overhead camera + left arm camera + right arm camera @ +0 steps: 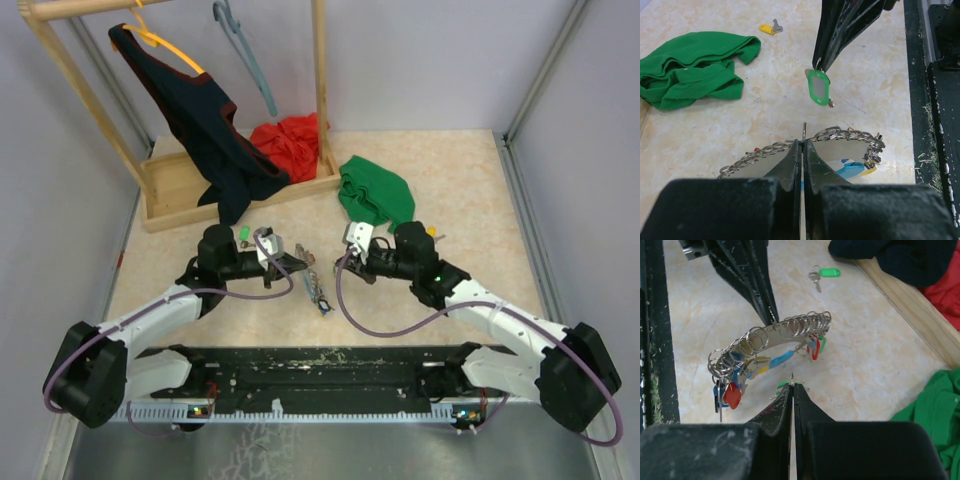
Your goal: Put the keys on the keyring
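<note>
My left gripper (803, 143) is shut on the wire of the keyring (840, 135), which carries several small rings and coloured tags. In the right wrist view the keyring (771, 337) hangs from the left fingers (752, 280), lifted off the table. My right gripper (792, 385) is shut on a key with a green tag (818, 89) and holds it just short of the ring. In the top view the left gripper (290, 263) and the right gripper (347, 262) face each other. A second green-tagged key (824, 274) and a yellow-tagged key (768, 28) lie loose on the table.
A green cloth (375, 192) lies behind the right gripper. A wooden rack base (200, 180) with a dark garment (205, 120) and a red cloth (290, 140) stands at the back left. The black arm base rail (320, 365) runs along the near edge.
</note>
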